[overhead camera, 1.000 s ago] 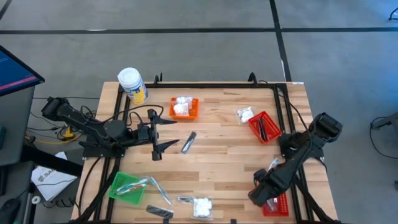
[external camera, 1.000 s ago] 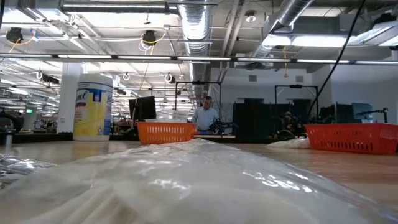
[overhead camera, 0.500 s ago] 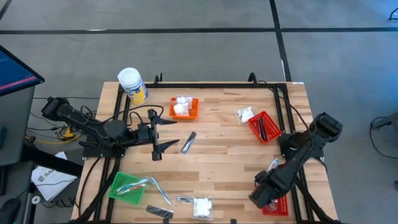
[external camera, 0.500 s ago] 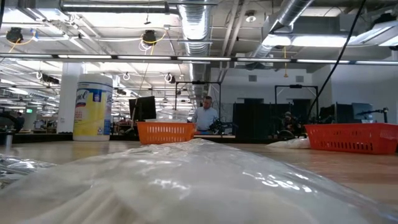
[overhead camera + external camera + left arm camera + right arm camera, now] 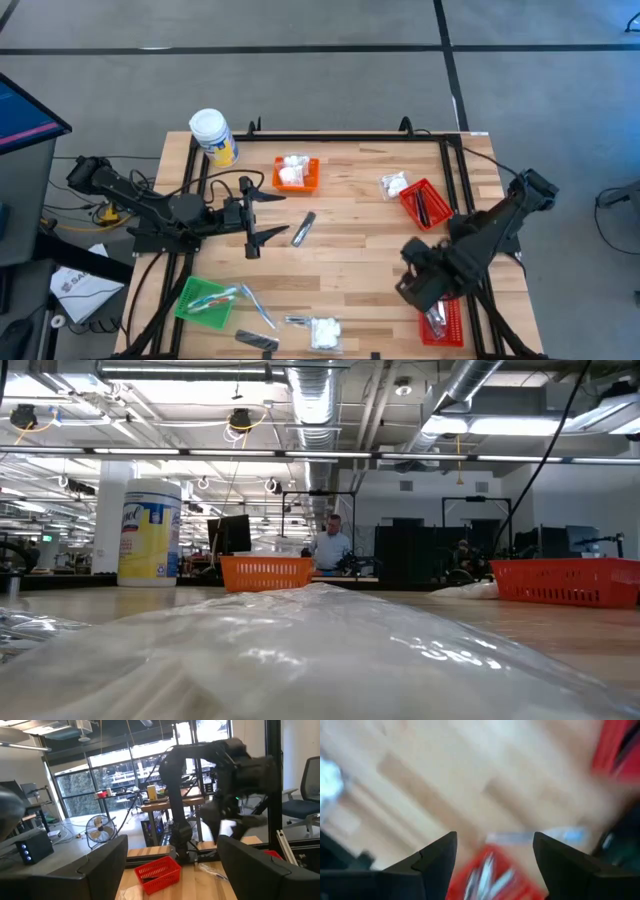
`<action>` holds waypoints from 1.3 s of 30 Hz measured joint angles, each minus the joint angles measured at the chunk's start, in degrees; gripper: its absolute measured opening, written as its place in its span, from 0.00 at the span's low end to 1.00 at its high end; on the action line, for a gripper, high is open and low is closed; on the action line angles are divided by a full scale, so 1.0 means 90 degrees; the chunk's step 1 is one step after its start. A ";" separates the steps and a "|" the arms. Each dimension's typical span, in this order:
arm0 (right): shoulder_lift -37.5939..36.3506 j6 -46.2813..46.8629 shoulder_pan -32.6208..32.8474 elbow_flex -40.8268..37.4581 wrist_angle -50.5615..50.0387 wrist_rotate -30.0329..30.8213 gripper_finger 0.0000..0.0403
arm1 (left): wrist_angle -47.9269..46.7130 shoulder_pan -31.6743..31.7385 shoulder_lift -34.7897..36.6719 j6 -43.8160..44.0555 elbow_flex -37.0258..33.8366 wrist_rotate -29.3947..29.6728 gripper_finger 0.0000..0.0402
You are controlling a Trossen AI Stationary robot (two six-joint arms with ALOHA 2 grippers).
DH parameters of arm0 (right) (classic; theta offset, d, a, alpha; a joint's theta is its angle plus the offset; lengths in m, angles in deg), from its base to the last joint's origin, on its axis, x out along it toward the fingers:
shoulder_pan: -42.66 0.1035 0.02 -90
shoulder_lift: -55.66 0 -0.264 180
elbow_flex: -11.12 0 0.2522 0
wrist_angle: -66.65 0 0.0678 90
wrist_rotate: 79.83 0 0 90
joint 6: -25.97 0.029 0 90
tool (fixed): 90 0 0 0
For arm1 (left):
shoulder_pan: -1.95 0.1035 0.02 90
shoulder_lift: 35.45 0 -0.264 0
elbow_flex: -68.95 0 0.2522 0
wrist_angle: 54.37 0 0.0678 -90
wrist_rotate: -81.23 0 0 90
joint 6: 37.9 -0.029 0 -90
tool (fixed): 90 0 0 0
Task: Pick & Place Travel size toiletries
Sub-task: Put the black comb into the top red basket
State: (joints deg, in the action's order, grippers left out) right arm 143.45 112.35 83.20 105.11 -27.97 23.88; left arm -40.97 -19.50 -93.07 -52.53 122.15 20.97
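Observation:
Travel size toiletries lie scattered. White packets fill the orange basket [image 5: 295, 173], and one [image 5: 394, 184] lies beside the far red basket [image 5: 424, 203]. A silvery sachet [image 5: 304, 228] lies mid-table. Thin sticks [image 5: 257, 305], a dark sachet [image 5: 257, 341] and a white packet [image 5: 325, 333] lie near the front edge. Silvery items lie in the near red basket [image 5: 447, 322] [image 5: 490, 875]. My right gripper [image 5: 412, 285] [image 5: 495, 852] hangs open above the table beside that basket, pointing down, nothing between its fingers. My left gripper [image 5: 268, 216] [image 5: 170, 870] is open and level at mid-left.
A white-lidded jar [image 5: 212, 137] [image 5: 150, 530] stands at the far left corner. A green basket [image 5: 203, 298] with sticks sits near the front left. A clear-wrapped packet [image 5: 300, 650] fills the low view's foreground. Bare wood lies in the middle of the table.
My right gripper has risen from over the near red basket and swung toward the table's far-left, tipping further downward. The silvery items stay in that basket. My left arm has kept still.

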 joint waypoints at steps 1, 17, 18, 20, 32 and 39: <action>-0.0077 -0.0238 -0.0100 0.0012 0.0022 0.0290 0.63 | -0.0012 0.0000 0.0000 0.0014 0.0000 0.0000 0.75; 0.0487 -0.4182 -0.1556 0.0015 0.1224 0.3832 0.63 | -0.0211 -0.0001 0.0002 0.0037 0.0000 0.0483 0.75; 0.0581 -0.4252 -0.1692 0.0015 0.1265 0.3845 0.63 | -0.0217 0.0000 0.0002 0.0037 0.0000 0.0486 0.75; 0.0730 -0.4270 -0.1918 0.0010 0.1265 0.3912 0.63 | -0.0210 -0.0002 0.0002 0.0037 0.0000 0.0486 0.75; 0.1401 -0.5560 -0.2589 0.0015 0.2108 0.4370 0.63 | -0.0298 0.0066 0.0075 -0.0172 0.0000 0.0914 0.75; 0.2106 -0.6493 -0.2915 0.0014 0.3868 0.3971 0.56 | -0.0794 0.0063 0.0128 0.0456 -0.0002 0.1157 0.75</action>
State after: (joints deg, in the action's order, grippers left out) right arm 162.40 53.92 56.96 105.23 6.85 59.62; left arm -48.12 -18.93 -91.92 -48.43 122.14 31.38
